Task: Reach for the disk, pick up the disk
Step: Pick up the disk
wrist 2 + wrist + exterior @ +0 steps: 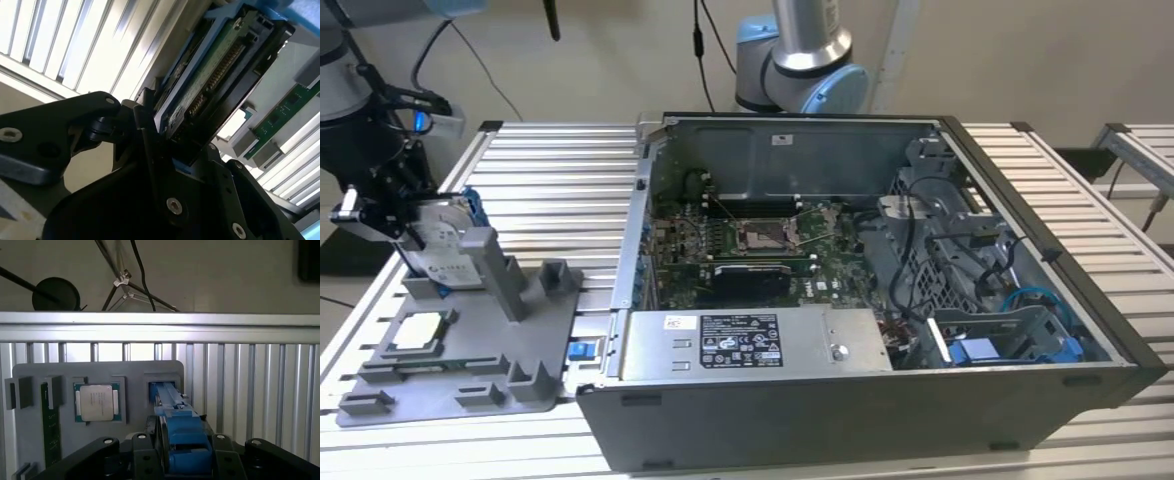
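Grey tray (534,352): sits on the slatted metal table (547,170), at the exterior view's left, just beside the open computer case (854,405).
In the tray: the disk (440,238) stands on its edge in a slot at the far end. A square chip (419,331) lies flat in a nearer pocket.
In the case: a green circuit board (747,240) and a silver power box (747,342).
Gripper (182,455): its black fingers (142,455) sit open around the disk's blue rail.
Arm (354,110): comes down over the tray's far end.
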Controlling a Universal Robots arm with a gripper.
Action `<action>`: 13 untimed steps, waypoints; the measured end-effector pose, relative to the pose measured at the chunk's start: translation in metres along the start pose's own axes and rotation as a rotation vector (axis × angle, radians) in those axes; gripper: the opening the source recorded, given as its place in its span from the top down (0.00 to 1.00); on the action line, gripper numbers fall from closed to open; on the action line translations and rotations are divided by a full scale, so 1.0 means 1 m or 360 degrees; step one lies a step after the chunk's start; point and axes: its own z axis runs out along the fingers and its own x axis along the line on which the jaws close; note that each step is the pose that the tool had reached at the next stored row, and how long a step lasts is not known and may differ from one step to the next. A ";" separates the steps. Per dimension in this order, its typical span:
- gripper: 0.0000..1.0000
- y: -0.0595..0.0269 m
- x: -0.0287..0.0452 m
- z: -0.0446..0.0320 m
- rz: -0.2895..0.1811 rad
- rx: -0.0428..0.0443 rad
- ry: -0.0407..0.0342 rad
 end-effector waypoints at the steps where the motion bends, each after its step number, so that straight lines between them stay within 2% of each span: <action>1: 0.00 -0.0009 0.0000 0.0000 0.0000 0.0000 0.0000; 4: 0.00 -0.0039 -0.0001 -0.0001 0.0000 0.0000 0.0000; 9: 0.00 -0.0041 0.0000 -0.0001 0.0000 0.0000 0.0001; 10: 1.00 -0.0042 0.0000 0.0000 0.0000 0.0000 0.0000; 13: 1.00 -0.0042 -0.0001 0.0000 0.0000 0.0000 0.0000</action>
